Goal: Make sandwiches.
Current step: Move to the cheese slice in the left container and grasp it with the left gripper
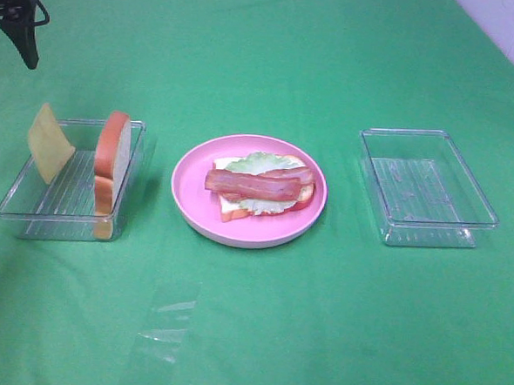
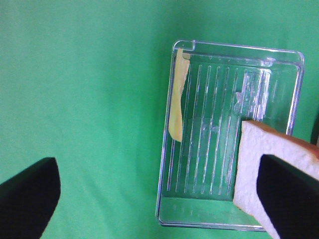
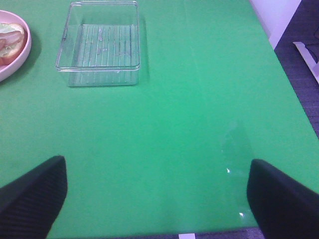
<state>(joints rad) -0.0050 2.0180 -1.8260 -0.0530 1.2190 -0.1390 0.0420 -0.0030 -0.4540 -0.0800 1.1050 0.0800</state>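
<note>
On the round pink plate (image 1: 191, 208) lies a half-built sandwich: a white bread slice (image 1: 230, 210), pale green lettuce (image 1: 263, 162) and red-brown bacon strips (image 1: 257, 184) on top. In the left clear tray (image 1: 29, 209) a yellow cheese square (image 1: 49, 142) leans on the outer wall and a second bread slice (image 1: 110, 162) stands on edge. My left gripper (image 2: 159, 199) hangs open above this tray (image 2: 229, 47), over cheese (image 2: 177, 99) and bread (image 2: 254, 149); one finger (image 2: 289, 199) covers part of the bread. My right gripper (image 3: 154, 194) is open over bare cloth.
An empty clear tray (image 1: 425, 225) stands right of the plate, also seen as the tray (image 3: 97, 74) in the right wrist view beside the plate's rim (image 3: 20, 55). A black part of the left arm (image 1: 19, 21) shows at the far left corner. Green cloth covers the table.
</note>
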